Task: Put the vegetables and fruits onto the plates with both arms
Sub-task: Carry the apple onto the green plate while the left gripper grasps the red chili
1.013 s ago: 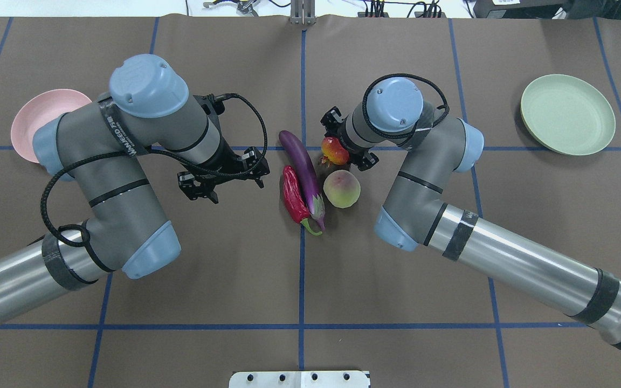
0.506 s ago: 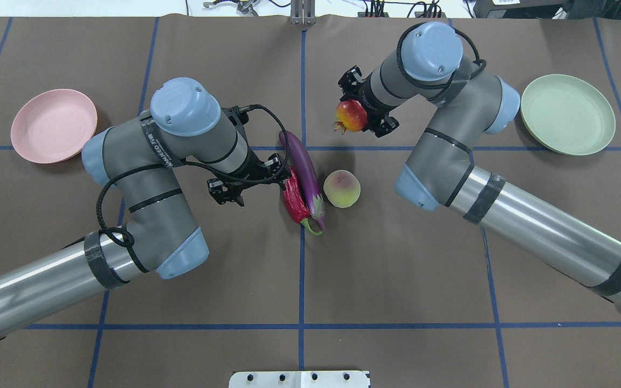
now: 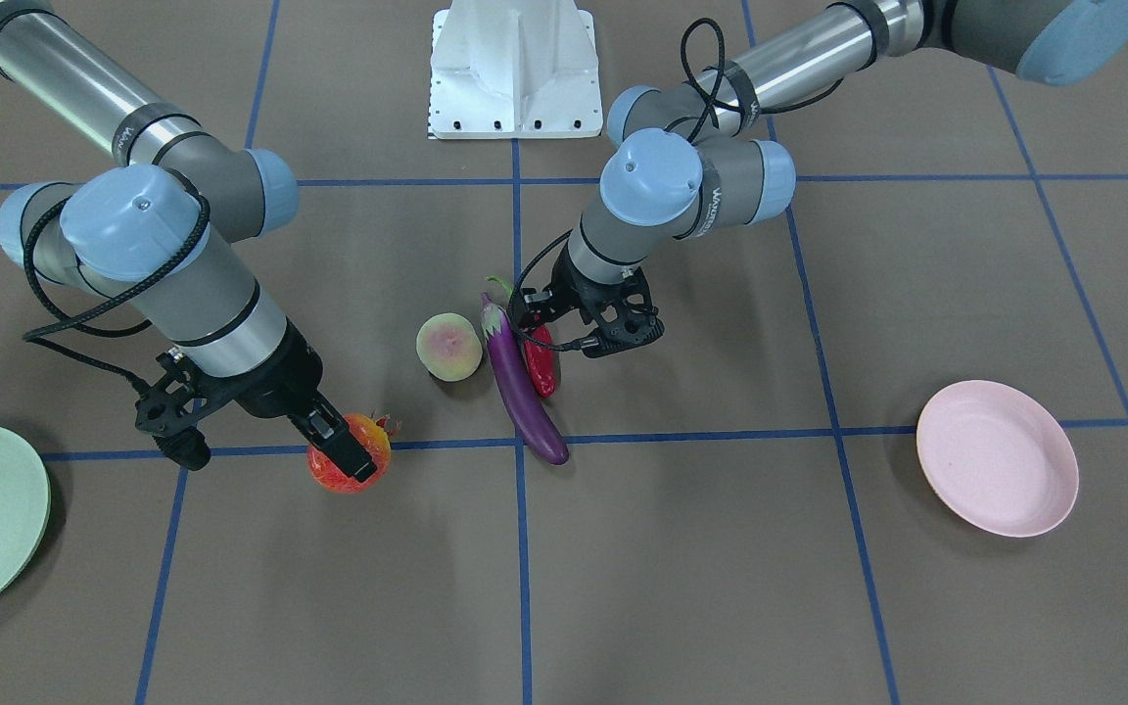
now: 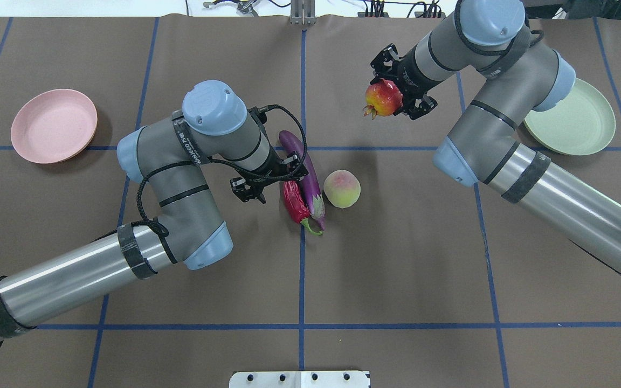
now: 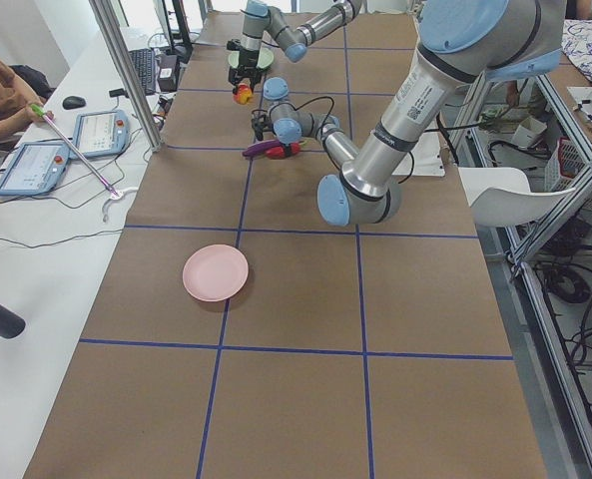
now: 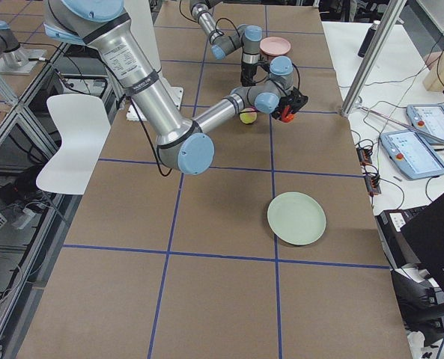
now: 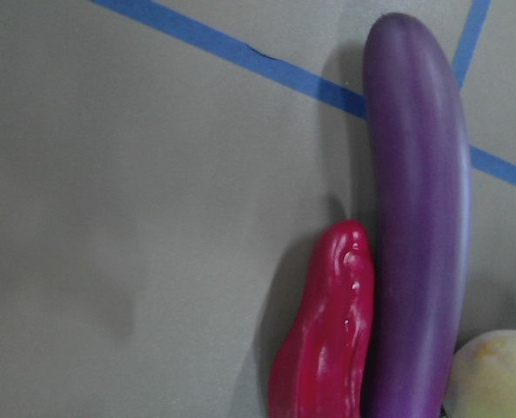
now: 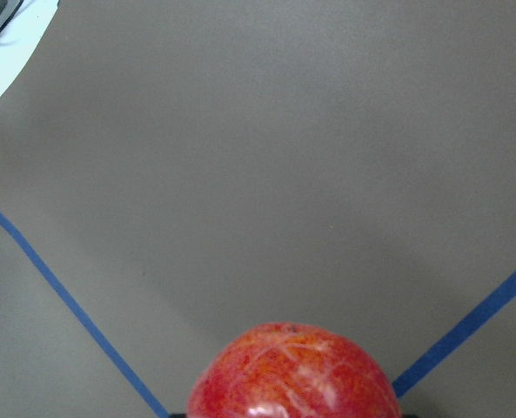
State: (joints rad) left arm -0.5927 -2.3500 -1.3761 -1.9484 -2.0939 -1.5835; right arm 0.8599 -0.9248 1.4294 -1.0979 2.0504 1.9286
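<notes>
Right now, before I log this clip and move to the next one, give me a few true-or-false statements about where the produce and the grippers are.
1. The right gripper holds the red-orange fruit clear of the table. True.
2. The peach sits on the pink plate. False: it lies on the table next to the eggplant, far from that plate.
3. The chili pepper lies alongside the eggplant. True.
4. The left gripper has the eggplant lifted in the air. False: the eggplant lies on the table, and the left gripper hovers by the chili pepper's tip with nothing in it.
</notes>
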